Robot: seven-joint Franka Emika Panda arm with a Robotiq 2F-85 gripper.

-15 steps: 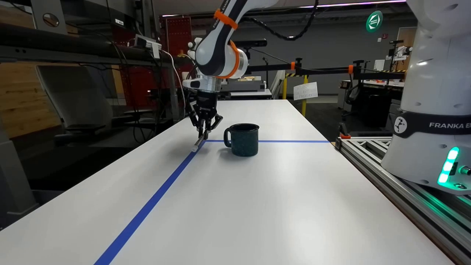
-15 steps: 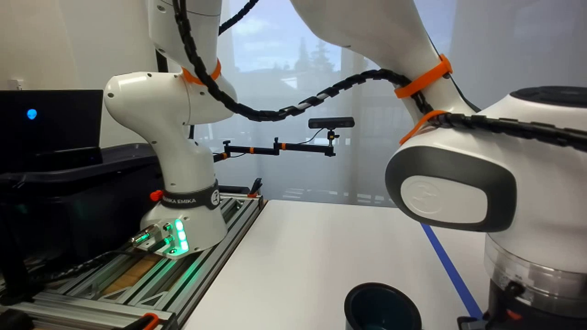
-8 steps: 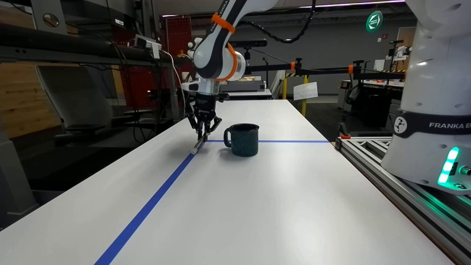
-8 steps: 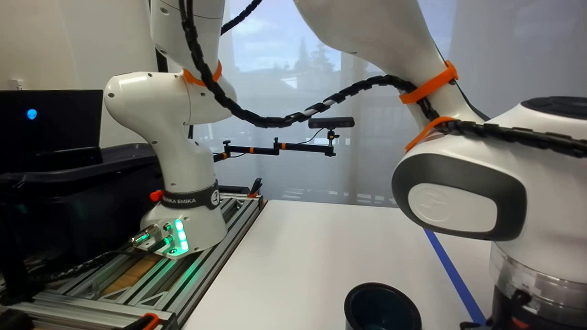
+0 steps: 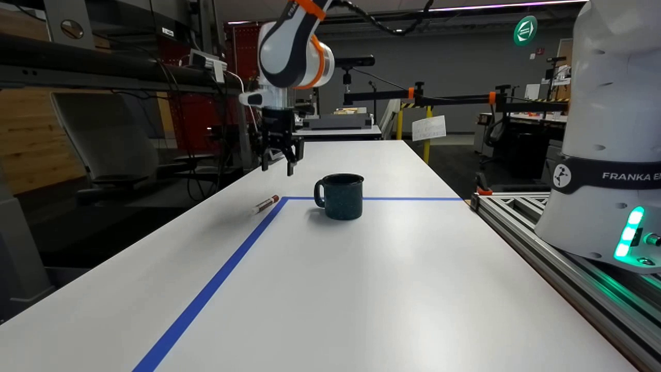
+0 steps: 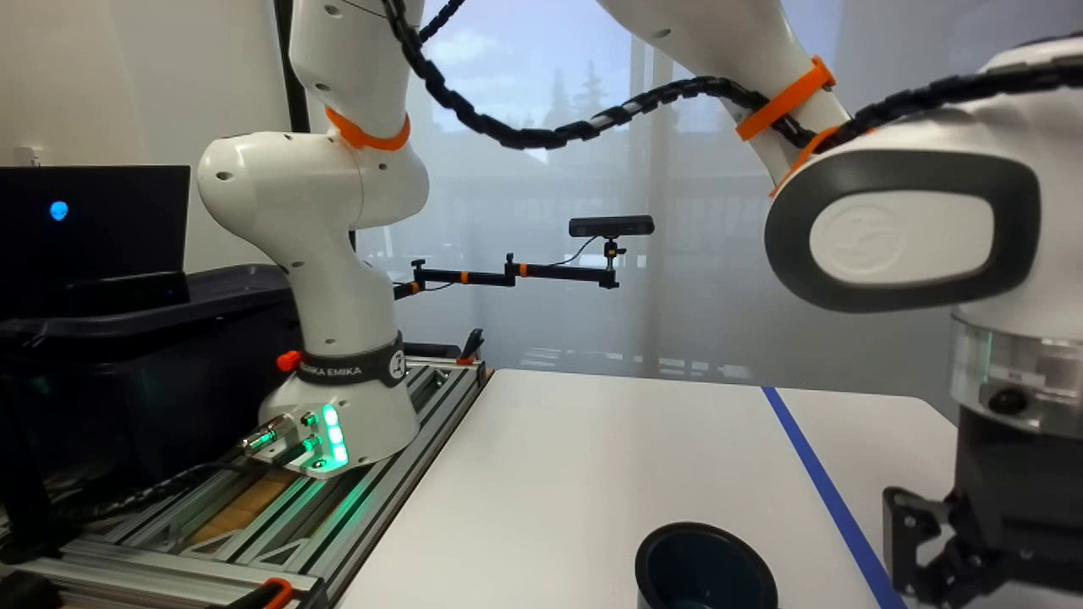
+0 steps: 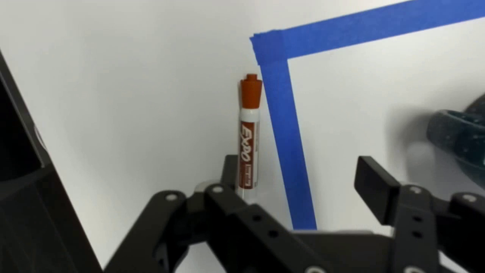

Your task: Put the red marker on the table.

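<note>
The marker lies on the table and your gripper, jaws apart, hangs clear: you seem done, nothing left.

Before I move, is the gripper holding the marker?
No: the gripper hangs open above the table, where the marker lies.

A purplish light strip runs above a gray wall and dark floor — a chair stands near wood panelling. In an exterior view, a window shows sky and trees.
</note>
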